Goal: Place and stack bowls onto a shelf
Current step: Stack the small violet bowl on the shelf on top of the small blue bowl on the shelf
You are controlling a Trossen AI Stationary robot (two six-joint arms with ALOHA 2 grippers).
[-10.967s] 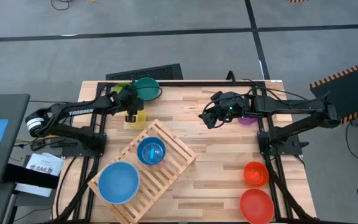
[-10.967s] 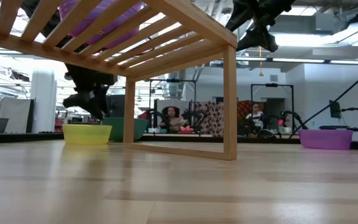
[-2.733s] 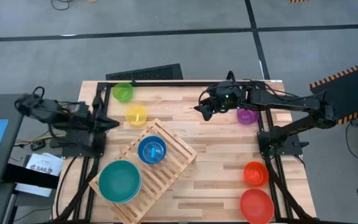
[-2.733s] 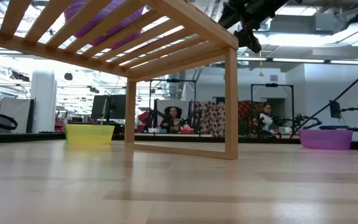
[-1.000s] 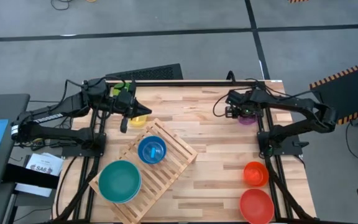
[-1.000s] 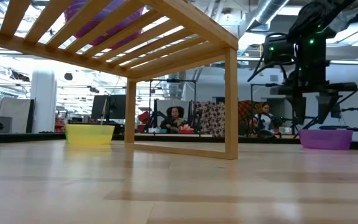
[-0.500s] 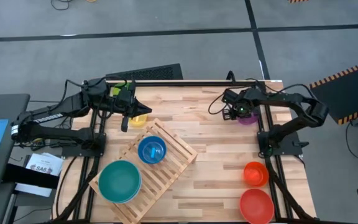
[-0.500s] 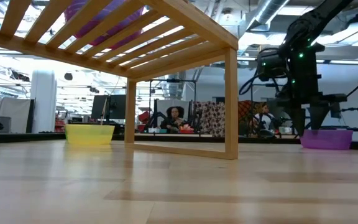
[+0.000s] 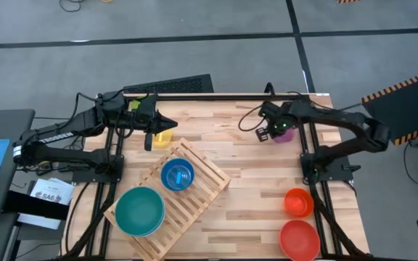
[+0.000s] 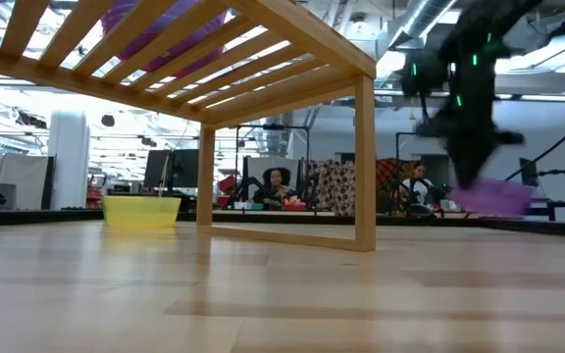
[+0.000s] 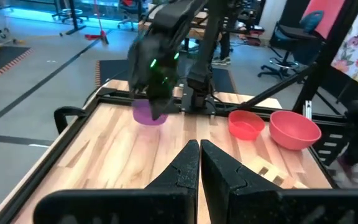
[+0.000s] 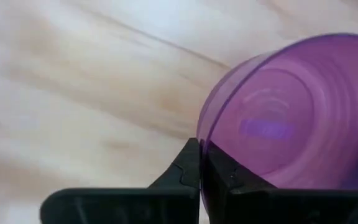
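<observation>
A small purple bowl [image 9: 285,134] is at the far right of the table, with my right gripper [image 9: 271,133] shut on it. My left gripper [image 9: 149,142] hovers shut and empty beside a yellow bowl [image 9: 165,136] that rests on its base at the far left. A green bowl [image 9: 137,106] shows behind that arm. The slatted shelf [image 9: 194,190] lies slantwise at the near left. A small blue bowl [image 9: 176,176] and a large teal bowl [image 9: 140,210] sit on it. My right gripper pinches the purple bowl's rim [image 12: 202,138] on the side toward the table's left, one finger inside the bowl and one outside. The fingers come from above. The bowl [image 10: 493,199] hangs tilted and looks raised off the tabletop.
An orange bowl [image 9: 298,202] and a red bowl [image 9: 300,239] stand at the near right corner. Bare wooden tabletop [image 9: 252,181] lies between the shelf and the right arm's base. A black frame rail [image 9: 216,95] runs along the far edge.
My right gripper has come down onto the purple bowl, shut on its rim and carried it a little toward the table's left. The bowl has tipped and risen from where it stood.
</observation>
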